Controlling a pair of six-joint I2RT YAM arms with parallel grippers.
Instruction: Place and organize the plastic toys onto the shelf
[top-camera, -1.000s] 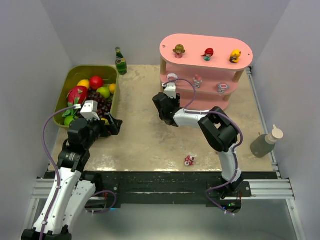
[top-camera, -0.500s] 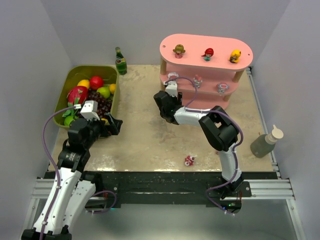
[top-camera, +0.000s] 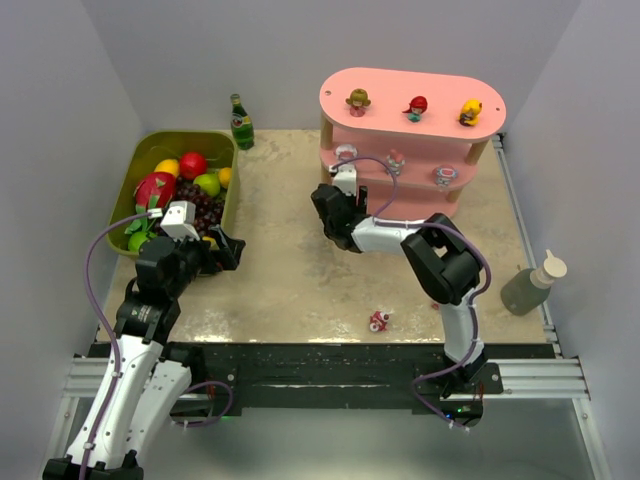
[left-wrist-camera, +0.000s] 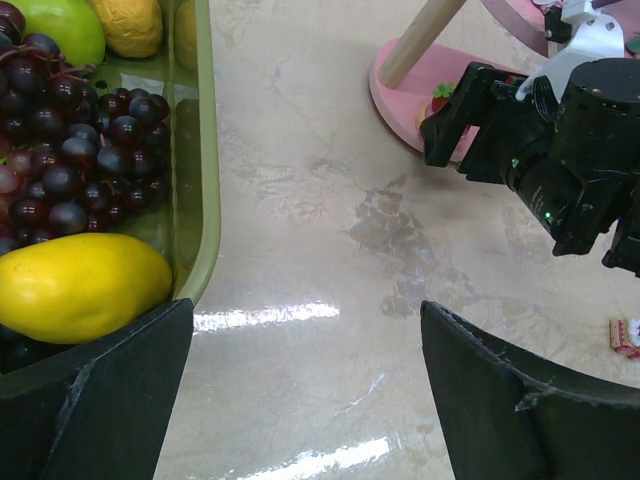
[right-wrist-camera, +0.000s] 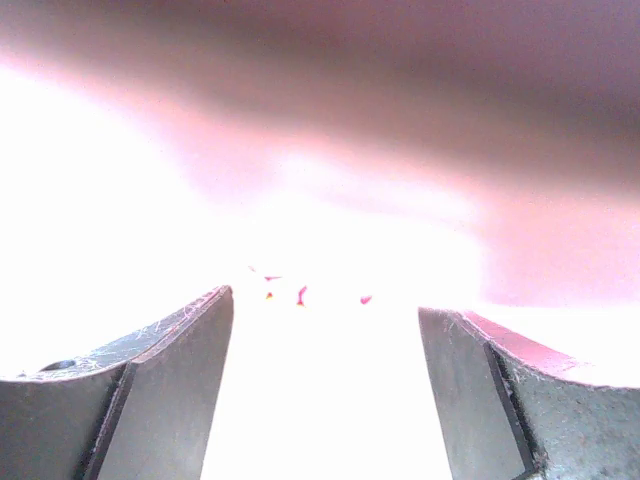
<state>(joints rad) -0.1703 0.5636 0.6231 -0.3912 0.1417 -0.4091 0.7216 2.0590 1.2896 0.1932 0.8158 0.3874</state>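
The pink shelf (top-camera: 400, 90) stands at the back right. Its top board carries three plastic toys: a brown-haired one (top-camera: 358, 100), a red one (top-camera: 417, 107) and a yellow one (top-camera: 470, 111). Three more stand on the middle board (top-camera: 396, 161). One toy (top-camera: 378, 321) lies on the table near the front. My right gripper (top-camera: 323, 193) is at the left end of the bottom board (left-wrist-camera: 400, 90), jaws open and empty (right-wrist-camera: 325, 305). A small red toy (left-wrist-camera: 440, 92) sits on that board just beyond its fingers (left-wrist-camera: 450, 125). My left gripper (left-wrist-camera: 305, 310) hangs open beside the bin.
An olive-green bin (top-camera: 226, 150) with grapes, apples and a lemon is at the left, its rim (left-wrist-camera: 205, 150) close to my left fingers. A green bottle (top-camera: 241, 122) stands behind it. A capped squeeze bottle (top-camera: 533, 285) is at the right edge.
The right gripper's jaws have spread wider, and its wrist has shifted slightly to the right along the shelf's left end. The left arm has not moved.
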